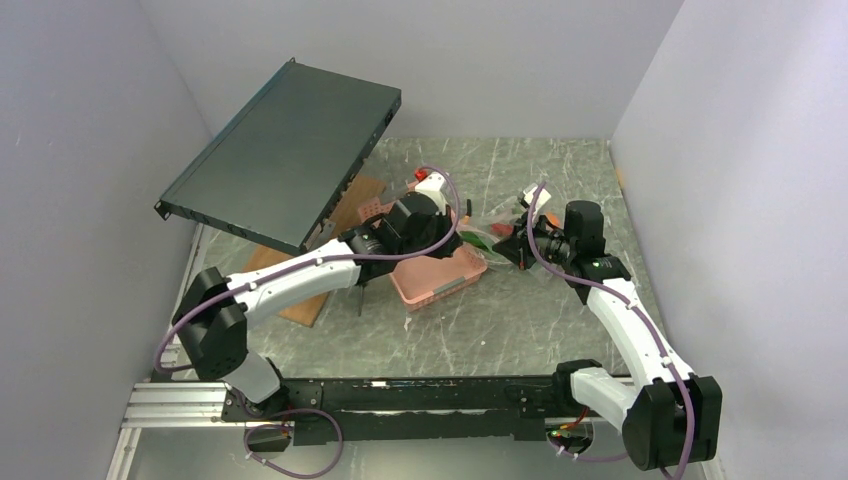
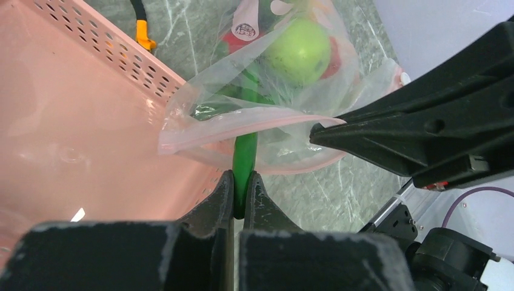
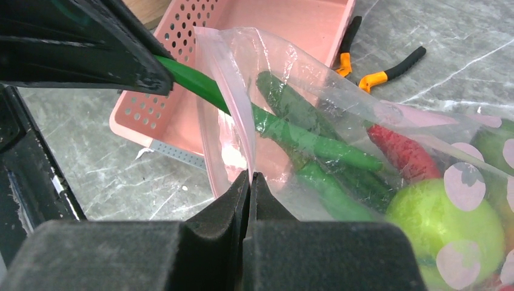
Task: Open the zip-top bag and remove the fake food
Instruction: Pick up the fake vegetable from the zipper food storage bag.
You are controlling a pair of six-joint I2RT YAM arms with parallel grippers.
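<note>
Two grippers met mid-frame in the top view, over the right end of the pink basket (image 1: 440, 281). Left gripper (image 2: 242, 182) was clamped tight on a long green pod (image 2: 245, 154), which ran up from the jaws into the open mouth of the zip-top bag (image 2: 363, 85). Right gripper (image 3: 250, 179) was pinched shut on one lip of the bag by the pink zip strip, holding that lip up at centre of the right wrist view. Bag hung between the two grippers, mouth toward the basket. The rest of the fake food (image 3: 315, 145) was inside the bag: more green pods at centre, a red piece (image 3: 403, 151) to their right and a lime-green apple (image 3: 442, 224) at lower right. Pliers (image 3: 388, 71) with orange and black handles lay on the grey marbled table (image 3: 91, 163) at upper right, beside the basket. Dark flat panel (image 1: 280, 150) leaned tilted at upper left of the top view.
</note>
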